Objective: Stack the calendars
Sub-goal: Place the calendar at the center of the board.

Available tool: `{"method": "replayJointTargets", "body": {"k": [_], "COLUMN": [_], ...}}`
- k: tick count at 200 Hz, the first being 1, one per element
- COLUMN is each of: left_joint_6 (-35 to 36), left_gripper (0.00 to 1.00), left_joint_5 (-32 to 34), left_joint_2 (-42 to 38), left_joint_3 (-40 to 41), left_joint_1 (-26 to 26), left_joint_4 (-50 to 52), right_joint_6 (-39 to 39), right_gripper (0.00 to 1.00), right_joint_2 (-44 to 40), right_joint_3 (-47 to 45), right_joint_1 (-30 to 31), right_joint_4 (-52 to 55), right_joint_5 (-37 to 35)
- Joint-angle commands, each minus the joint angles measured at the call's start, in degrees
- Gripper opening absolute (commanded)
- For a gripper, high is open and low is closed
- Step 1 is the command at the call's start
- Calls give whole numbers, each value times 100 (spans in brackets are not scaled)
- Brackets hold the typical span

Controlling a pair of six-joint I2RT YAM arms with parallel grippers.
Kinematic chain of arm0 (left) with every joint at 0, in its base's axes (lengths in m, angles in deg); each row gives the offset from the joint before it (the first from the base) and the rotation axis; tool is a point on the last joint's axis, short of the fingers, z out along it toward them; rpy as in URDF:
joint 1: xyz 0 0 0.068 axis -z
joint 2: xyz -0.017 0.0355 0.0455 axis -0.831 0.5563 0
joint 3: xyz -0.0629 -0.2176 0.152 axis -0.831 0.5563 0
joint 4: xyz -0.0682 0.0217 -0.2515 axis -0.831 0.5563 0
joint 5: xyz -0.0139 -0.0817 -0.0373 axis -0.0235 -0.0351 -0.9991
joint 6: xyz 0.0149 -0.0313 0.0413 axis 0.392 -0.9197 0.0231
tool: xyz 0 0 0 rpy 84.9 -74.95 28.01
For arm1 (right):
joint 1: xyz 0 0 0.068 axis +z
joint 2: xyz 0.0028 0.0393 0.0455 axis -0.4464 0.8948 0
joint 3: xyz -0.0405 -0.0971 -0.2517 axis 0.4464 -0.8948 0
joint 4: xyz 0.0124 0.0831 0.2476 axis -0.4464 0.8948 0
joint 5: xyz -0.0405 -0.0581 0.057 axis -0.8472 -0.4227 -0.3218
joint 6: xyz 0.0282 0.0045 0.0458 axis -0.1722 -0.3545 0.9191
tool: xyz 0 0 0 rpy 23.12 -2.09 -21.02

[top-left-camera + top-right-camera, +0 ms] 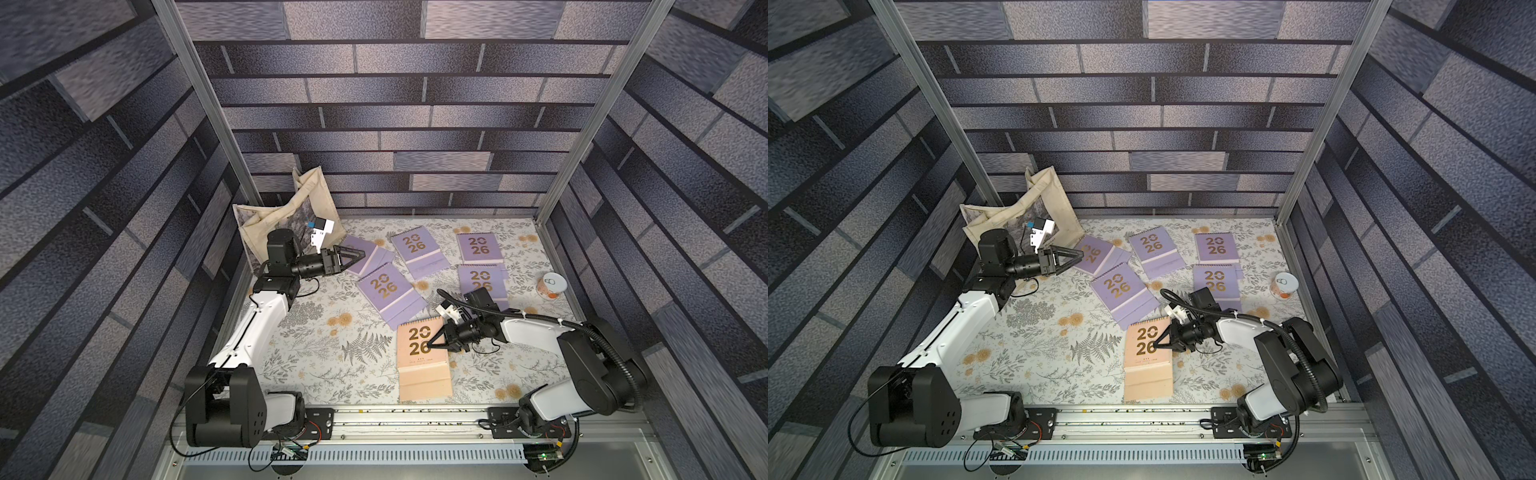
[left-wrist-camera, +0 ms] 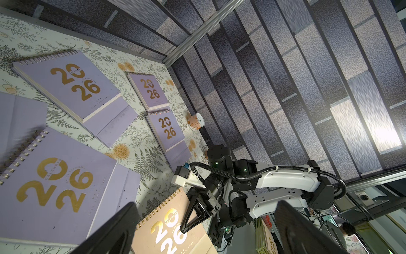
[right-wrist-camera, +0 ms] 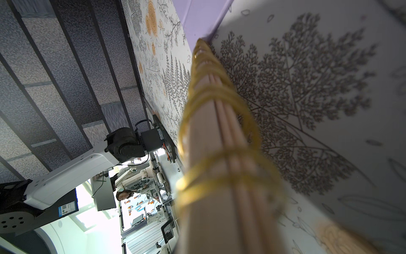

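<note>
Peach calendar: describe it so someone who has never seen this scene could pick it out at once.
On the floral table, look at the side nearest the mounting rail. The peach calendar lies there, with the right gripper shut on its spiral-bound corner. It is the only pink-beige cover, the other calendars all being lilac.

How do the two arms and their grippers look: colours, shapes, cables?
The left arm and right arm have white shells and black joints. The left gripper and right gripper have black triangular frame fingers. A black ribbed hose runs along the right arm.
</note>
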Motion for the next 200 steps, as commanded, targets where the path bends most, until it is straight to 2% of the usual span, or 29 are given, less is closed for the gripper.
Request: {"method": "replayJointTargets", "body": {"k": [1, 130, 173, 200], "left_joint_6": [66, 84, 99, 101], "left_gripper": [100, 100, 100, 100], "left_joint_5": [-80, -88, -83, -97], "left_joint_2": [-39, 44, 5, 25], "left_joint_3": [52, 48, 79, 80], "left_joint_1": [-65, -126, -152, -179], "left_joint_4": [-119, -128, -119, -121], "right_joint_6": [-100, -71, -159, -27], "right_gripper": [0, 0, 0, 4], "right_joint_2": [231, 745, 720, 693], "right_joint_3": [172, 318, 304, 210], "right_joint_1": [-33, -30, -29, -42], "right_joint_4": [407, 341, 490, 415], "right_joint_5": [-52, -290, -580, -763]}}
